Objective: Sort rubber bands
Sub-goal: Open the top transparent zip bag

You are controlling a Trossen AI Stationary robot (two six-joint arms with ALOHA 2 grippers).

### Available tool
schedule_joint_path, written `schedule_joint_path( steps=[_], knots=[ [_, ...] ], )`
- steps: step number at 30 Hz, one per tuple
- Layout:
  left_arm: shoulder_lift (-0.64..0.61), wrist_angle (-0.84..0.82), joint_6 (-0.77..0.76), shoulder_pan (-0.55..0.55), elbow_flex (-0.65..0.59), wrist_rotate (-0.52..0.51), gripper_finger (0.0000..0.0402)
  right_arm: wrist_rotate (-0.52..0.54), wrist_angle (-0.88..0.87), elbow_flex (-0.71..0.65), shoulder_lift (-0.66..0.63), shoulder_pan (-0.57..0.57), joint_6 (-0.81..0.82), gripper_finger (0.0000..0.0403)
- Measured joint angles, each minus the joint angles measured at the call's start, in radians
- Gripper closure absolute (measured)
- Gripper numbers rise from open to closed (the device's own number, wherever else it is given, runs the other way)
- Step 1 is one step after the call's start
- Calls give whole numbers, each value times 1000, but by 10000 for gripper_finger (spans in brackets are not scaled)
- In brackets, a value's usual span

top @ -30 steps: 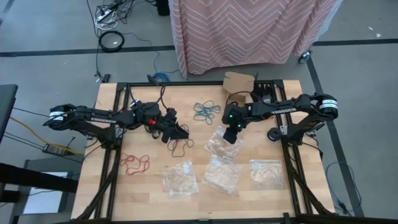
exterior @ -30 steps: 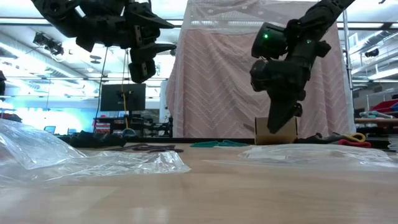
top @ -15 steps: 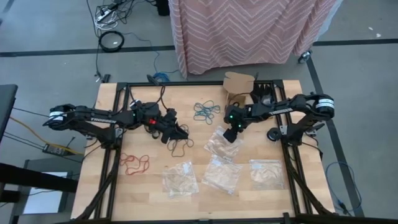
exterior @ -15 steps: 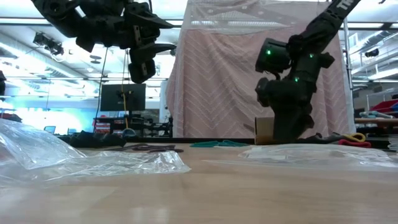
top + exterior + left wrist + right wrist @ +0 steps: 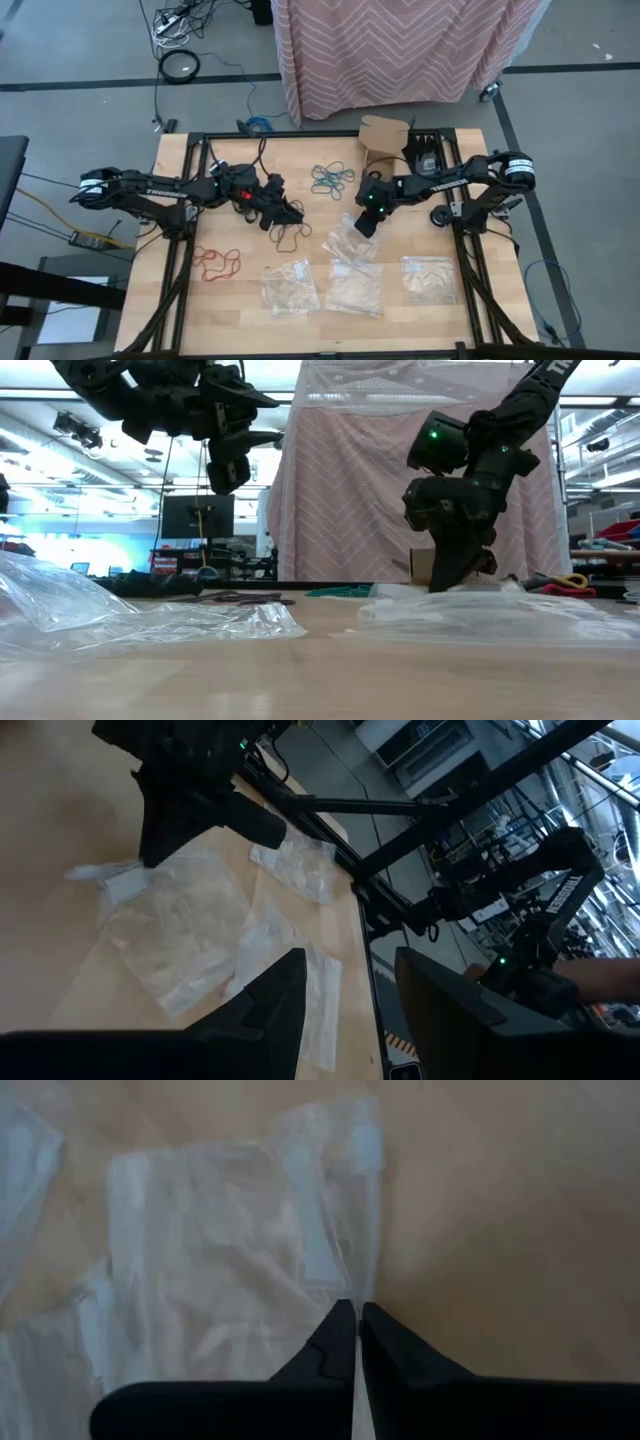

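Note:
Dark rubber bands (image 5: 290, 236) lie on the wooden table, with red ones (image 5: 216, 262) nearer the left front and teal ones (image 5: 330, 178) toward the far middle. My left gripper (image 5: 345, 1010) hovers open above the dark bands (image 5: 236, 598), nothing between its fingers. My right gripper (image 5: 365, 222) is at the table's middle, slanting down, shut on a clear plastic bag (image 5: 348, 245). That bag (image 5: 230, 1250) lies crumpled in front of the fingers. My right gripper pinches the clear bag's edge (image 5: 364, 1280) between its two fingertips, coming from above and slanting down. In the low view the bag's held part (image 5: 400, 596) stands a little off the table. The rest of the bag lies on the wood.
Three more clear bags (image 5: 290, 286) (image 5: 355, 288) (image 5: 428, 278) lie along the table's near side. A small cardboard box (image 5: 385, 133) stands at the far edge behind my right arm. Black frame rails run along the table's left and right sides.
My right gripper has sunk onto the clear bag and shifted slightly toward the table's near side. The bag has bunched up, and its part by the fingers now stands raised off the table. The bag in front of it has shifted as well.

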Motion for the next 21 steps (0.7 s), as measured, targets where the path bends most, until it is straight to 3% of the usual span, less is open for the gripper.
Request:
schedule_joint_path(
  steps=[5, 11, 21],
  knots=[
    [0, 3, 27, 8, 0, -1, 239, -28, 20, 35, -4, 7, 21, 402],
    [0, -3, 44, 30, 0, -5, 239, 15, -42, 190, -28, 33, -78, 403],
    [1, 43, -73, 123, 0, 166, 234, 131, -276, 456, -28, 51, -272, 403]
  ],
)
